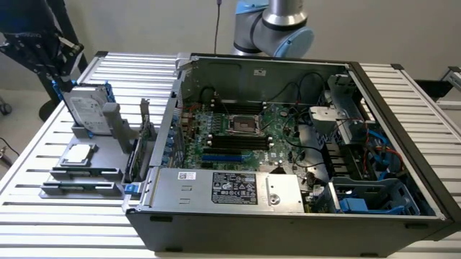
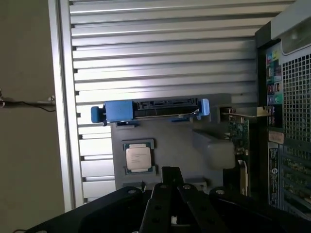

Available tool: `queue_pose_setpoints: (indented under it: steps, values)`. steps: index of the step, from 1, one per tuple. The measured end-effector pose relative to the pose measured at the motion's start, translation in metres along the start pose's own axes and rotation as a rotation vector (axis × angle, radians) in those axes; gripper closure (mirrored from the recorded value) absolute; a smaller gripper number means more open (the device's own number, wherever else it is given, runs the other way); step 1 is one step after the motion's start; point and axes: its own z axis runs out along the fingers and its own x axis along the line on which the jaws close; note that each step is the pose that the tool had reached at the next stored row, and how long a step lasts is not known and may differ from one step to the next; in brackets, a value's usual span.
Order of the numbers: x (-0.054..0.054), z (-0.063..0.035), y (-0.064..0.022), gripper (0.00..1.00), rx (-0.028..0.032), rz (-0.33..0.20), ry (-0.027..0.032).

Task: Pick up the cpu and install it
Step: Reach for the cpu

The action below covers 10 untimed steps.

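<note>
Surface (image 1: 43,226): a pale slatted metal top is carrying everything in the scene.
Computer case (image 1: 288,232): it is lying on its side with the panel off, taking up the middle and the exterior view's right.
Robot arm (image 1: 277,27): its grey and blue joint is rising behind the case's far wall.
Power supply (image 1: 223,189): the silver box with a black label is sitting along the case's near edge.
Motherboard (image 1: 277,141): the green board is lying flat inside the case, with black cables crossing above it.
Holder (image 2: 175,145): a grey block is sitting on the surface just beside the case, on the exterior view's left.
Hard drive (image 1: 86,110): it is standing upright in a blue frame at the holder's far end.
Jaws: they are hanging above the holder, pressed together with nothing between them, and their black tips are pointing near the chip in the wrist view.
Socket (image 1: 243,125): the square metal frame is sitting near the middle of the motherboard.
Cpu (image 2: 138,157): it is lying flat in its recess on the holder, silver top up, between the hard drive and the holder's near slots, apart from the jaws.
</note>
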Motion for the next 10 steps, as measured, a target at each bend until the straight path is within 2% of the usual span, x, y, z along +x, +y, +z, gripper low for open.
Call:
queue_pose_setpoints:
  steps: [5, 10]
  values:
    - [0.022, 0.0036, -0.0004, 0.89, 0.0040, -0.001, 0.0001]
    - [0.033, 0.0060, -0.0002, 0.89, 0.0057, -0.011, 0.0011]
